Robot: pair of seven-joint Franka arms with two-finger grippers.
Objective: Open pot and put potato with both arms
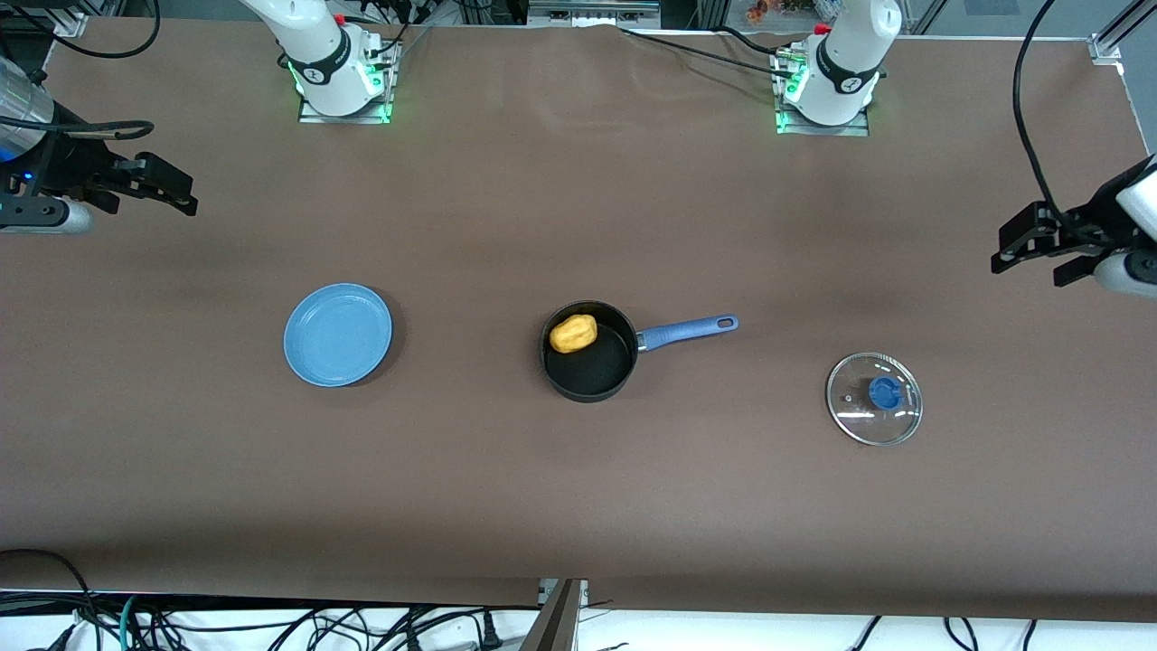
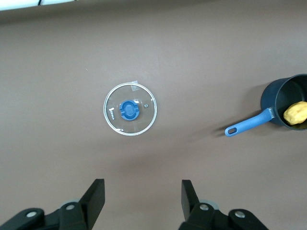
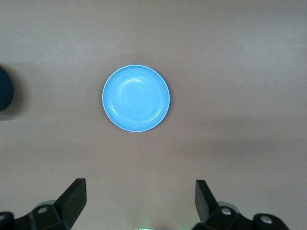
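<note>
The potato (image 1: 573, 334) already lies in the open pot (image 1: 588, 353) mid-bench, handle toward the left arm's end, where the lid (image 1: 874, 399) rests apart. Both jaws are empty: left gripper (image 1: 1039, 251) part open above that end, right gripper (image 1: 167, 190) wide, waiting near the plate (image 1: 338, 334)

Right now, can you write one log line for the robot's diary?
yellow-orange potato: in black saucepan | glass lid: on table | left gripper: open, empty | right gripper: open, empty
</note>
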